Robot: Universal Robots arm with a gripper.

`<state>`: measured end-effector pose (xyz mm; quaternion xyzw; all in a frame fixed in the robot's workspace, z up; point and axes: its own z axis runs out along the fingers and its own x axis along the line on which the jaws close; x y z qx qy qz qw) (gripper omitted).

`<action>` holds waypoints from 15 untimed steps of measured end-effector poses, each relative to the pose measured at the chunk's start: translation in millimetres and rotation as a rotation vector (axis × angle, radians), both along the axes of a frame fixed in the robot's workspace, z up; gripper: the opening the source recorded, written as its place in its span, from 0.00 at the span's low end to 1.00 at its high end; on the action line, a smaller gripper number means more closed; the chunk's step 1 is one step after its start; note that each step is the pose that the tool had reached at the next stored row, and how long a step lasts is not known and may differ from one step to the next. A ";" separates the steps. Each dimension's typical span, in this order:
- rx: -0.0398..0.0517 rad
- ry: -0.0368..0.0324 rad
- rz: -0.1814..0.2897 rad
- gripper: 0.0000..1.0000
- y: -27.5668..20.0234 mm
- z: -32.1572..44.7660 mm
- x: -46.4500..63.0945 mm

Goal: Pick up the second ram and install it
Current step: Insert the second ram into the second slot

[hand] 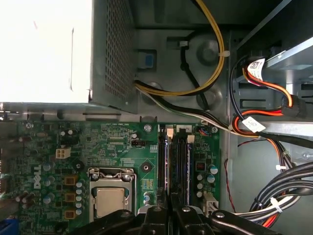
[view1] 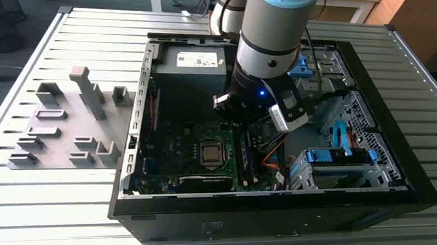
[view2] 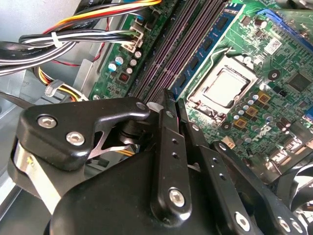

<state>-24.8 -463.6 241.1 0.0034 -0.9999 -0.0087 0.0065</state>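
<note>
Second ram is sitting in a motherboard slot; we are hovering our gripper just above it. Its fingers are pressing together, gripping nothing.

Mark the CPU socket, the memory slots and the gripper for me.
CPU socket [hand: 111, 199]: first wrist view, on its metal lid.
Memory slots [hand: 178, 161]: first wrist view, mid-length on a dark slot.
Gripper [view2: 172, 105]: second wrist view, at the fingertips.

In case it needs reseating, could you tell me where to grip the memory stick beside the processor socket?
Pinch the memory stick across its flat faces, at the top edge, from above: it stands on edge, sunk in its slot.
</note>
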 end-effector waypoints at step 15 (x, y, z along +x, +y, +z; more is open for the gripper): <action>0.0037 0.0002 -0.002 0.14 -2.7 -5.5 0.9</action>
